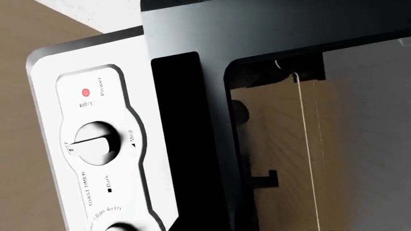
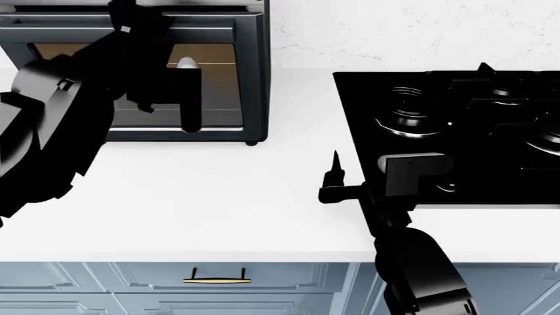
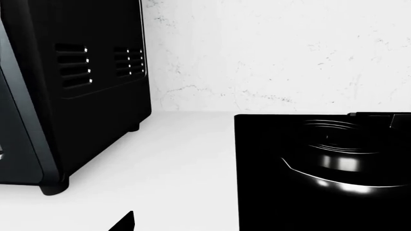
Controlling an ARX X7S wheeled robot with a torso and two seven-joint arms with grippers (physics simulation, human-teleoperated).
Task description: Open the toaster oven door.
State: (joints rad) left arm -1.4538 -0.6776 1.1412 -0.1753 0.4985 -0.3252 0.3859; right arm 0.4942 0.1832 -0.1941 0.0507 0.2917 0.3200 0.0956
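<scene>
While the toaster oven [image 2: 249, 72] sits at the table's [image 2: 219, 197] back left, the left claw [image 2: 166, 92] hangs before its door [image 2: 214, 82]; its grip I cannot tell. Right claw [image 2: 332, 180] hovers by the hob [image 2: 455, 98], fingers seemingly parted

Back left, on counter [image 2: 219, 197]: toaster oven [image 2: 254, 65]
Right: gas hob [image 2: 490, 157]
Below counter: cabinet handle [image 2: 216, 280]

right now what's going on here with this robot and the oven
The robot's left arm reaches to the front of the toaster oven on the white countertop, working at the toaster oven door. The left wrist view suggests the door is still shut beneath the control panel. The right gripper hangs idle over the counter beside the gas hob.
</scene>
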